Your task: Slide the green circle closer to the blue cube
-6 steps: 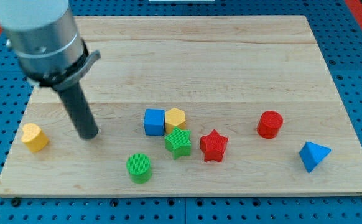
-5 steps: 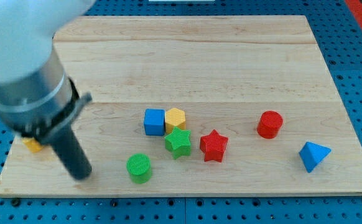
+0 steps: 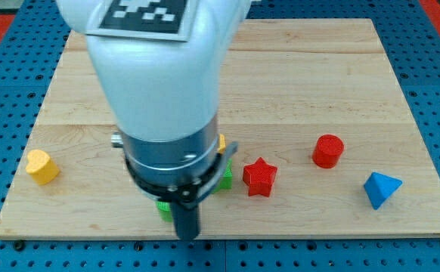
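Note:
The arm fills the middle of the view. My tip (image 3: 186, 235) is at the board's bottom edge, just right of the green circle (image 3: 162, 206), of which only a sliver shows past the arm. The blue cube is hidden behind the arm. The green star (image 3: 225, 177) shows only as a small edge right of the arm, and a thin bit of the yellow hexagon (image 3: 221, 141) shows above it.
A red star (image 3: 260, 177) lies right of the arm. A red cylinder (image 3: 328, 150) and a blue triangle (image 3: 380, 188) lie at the view's right. A yellow block (image 3: 41, 166) lies at the left edge of the wooden board (image 3: 318, 75).
The arm has swept from the view's left to the bottom middle, now covering the blue cube and most of the green circle. The yellow block at left is uncovered again.

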You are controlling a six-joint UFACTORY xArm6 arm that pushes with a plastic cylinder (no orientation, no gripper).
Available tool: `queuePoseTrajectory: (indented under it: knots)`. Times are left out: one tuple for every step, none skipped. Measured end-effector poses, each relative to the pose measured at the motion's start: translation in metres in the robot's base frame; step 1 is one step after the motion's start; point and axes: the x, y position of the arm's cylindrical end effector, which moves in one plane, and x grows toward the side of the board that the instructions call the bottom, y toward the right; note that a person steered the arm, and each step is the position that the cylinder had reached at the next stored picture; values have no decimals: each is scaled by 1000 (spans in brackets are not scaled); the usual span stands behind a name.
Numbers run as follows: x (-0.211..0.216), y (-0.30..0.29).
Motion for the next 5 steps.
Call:
queuePoseTrajectory:
  knots:
    - [-39,-12]
    - [-71,-5]
    - [-29,-36]
    - [-41,-91]
    - [-72,-79]
